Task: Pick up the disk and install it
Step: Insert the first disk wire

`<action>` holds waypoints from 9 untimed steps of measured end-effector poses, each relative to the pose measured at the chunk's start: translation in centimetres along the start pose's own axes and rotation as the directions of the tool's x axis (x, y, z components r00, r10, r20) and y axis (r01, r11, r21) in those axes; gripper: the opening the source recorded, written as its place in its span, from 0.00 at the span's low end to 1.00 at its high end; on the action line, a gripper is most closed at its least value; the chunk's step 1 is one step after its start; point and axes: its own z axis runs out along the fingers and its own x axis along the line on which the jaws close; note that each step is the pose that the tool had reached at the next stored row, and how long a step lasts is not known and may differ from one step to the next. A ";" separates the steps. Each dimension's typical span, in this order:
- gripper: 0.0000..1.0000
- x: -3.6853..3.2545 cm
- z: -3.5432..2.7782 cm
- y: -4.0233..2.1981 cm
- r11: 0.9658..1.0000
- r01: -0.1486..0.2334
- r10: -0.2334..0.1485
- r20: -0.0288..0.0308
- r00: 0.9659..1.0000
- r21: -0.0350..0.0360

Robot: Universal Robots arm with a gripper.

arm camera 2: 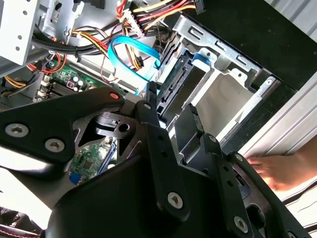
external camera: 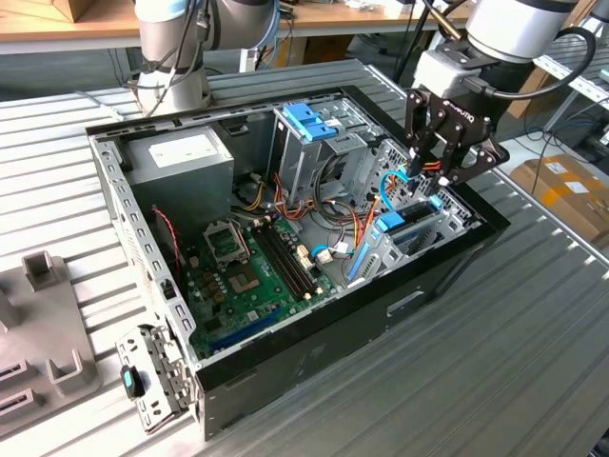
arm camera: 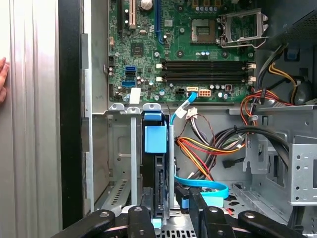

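1. Find the disk [arm camera: 157, 168] standing on its long edge in a slot of the drive cage [arm camera: 119, 148], at the exterior view's right end of the open computer case [external camera: 314, 367].
2. Runs level along its long axis, parallel to the case's near long wall. Points its blue-capped end toward the motherboard [arm camera: 188, 49], at the exterior view's left, and its other end toward the case's right end wall.
3. Looks thin and dark seen edge-on in the first wrist view, with a light-blue plastic piece capping the motherboard end. Shows a dark connector edge and silver-grey metal in the second wrist view.
4. Just above the disk's right end: the gripper [external camera: 436, 181], fingers [arm camera 2: 151, 134] parted to a medium gap, one on each side of the slot, nothing clamped between them.
5. Close beside the fingers, inside the case: a looped flat blue cable [arm camera: 208, 186].
6. Outside the case's near wall, resting on the ribbed metal tabletop [external camera: 533, 314]: a person's hand [arm camera 2: 285, 171].
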 end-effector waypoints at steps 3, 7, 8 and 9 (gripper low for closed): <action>0.43 -0.11 0.15 -0.11 1.000 0.000 0.000 0.000 1.000 0.000; 0.43 -0.25 0.79 -0.14 1.000 0.000 0.000 0.000 1.000 0.000; 0.43 -0.27 0.90 -0.15 1.000 0.000 0.000 0.000 1.000 0.000; 0.43 -0.29 1.02 -0.16 1.000 0.000 0.000 0.000 1.000 0.000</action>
